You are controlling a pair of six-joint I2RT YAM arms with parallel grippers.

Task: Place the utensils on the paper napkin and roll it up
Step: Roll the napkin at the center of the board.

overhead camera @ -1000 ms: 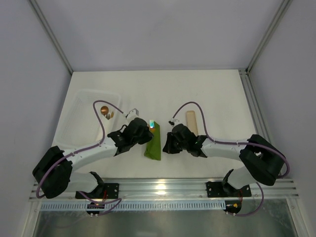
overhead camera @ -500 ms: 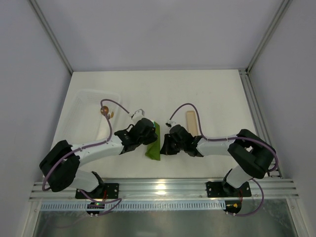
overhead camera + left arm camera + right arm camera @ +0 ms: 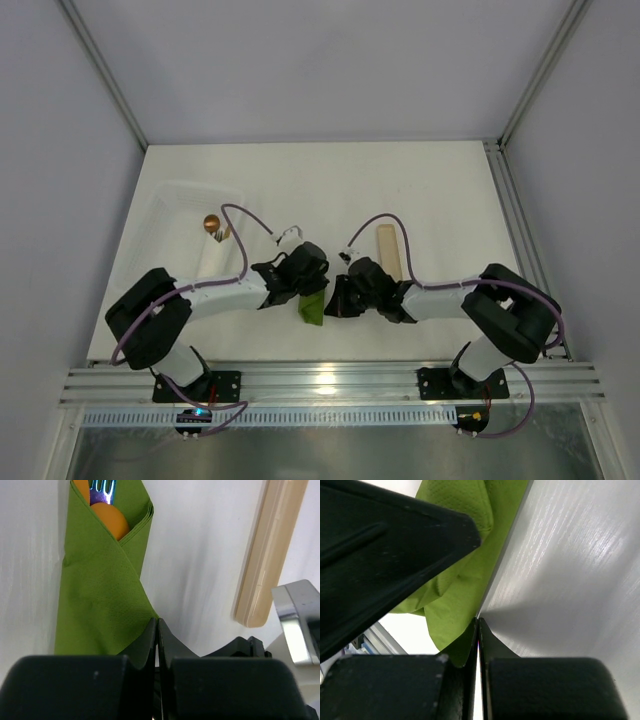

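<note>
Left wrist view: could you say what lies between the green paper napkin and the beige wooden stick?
Only bare white tabletop between napkin and stick, in that wrist view.

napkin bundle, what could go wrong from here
1. The napkin flap looks loosely folded. The shut left fingers and right fingers only meet its edge, so it may spring open when they leave.
2. The orange utensil and metal fork stick out the open end and could slide out if the bundle gets pushed.
</note>
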